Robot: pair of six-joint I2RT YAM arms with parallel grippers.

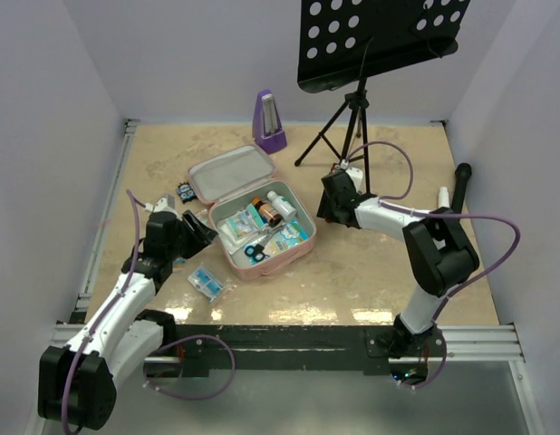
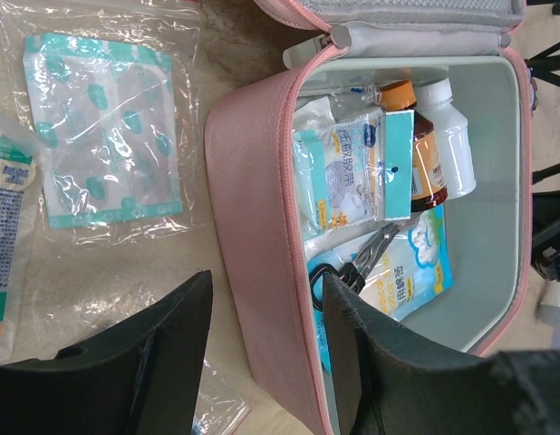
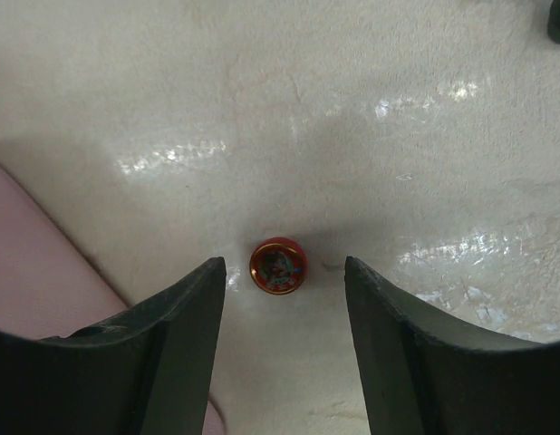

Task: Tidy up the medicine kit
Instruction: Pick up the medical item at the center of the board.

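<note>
The medicine kit [image 1: 262, 265], a pink square zip case, lies open mid-table with its lid [image 1: 230, 172] laid back. Inside are a brown bottle [image 2: 425, 154], a white bottle [image 2: 448, 136], scissors [image 2: 352, 263] and several packets. My left gripper [image 2: 266, 279] is open and hovers just outside the kit's pink left wall [image 2: 262, 199]. It sits at the kit's left side [image 1: 200, 234]. My right gripper [image 1: 327, 201] hangs open just right of the kit. A small round red tin [image 3: 278, 265] lies on the table between its fingertips [image 3: 283, 263], untouched.
A purple metronome [image 1: 269, 122] and a black music stand [image 1: 362, 118] are at the back. A clear bag with a teal-printed dressing [image 2: 103, 136] lies left of the kit. A blue packet [image 1: 206, 284] is on the table near the front.
</note>
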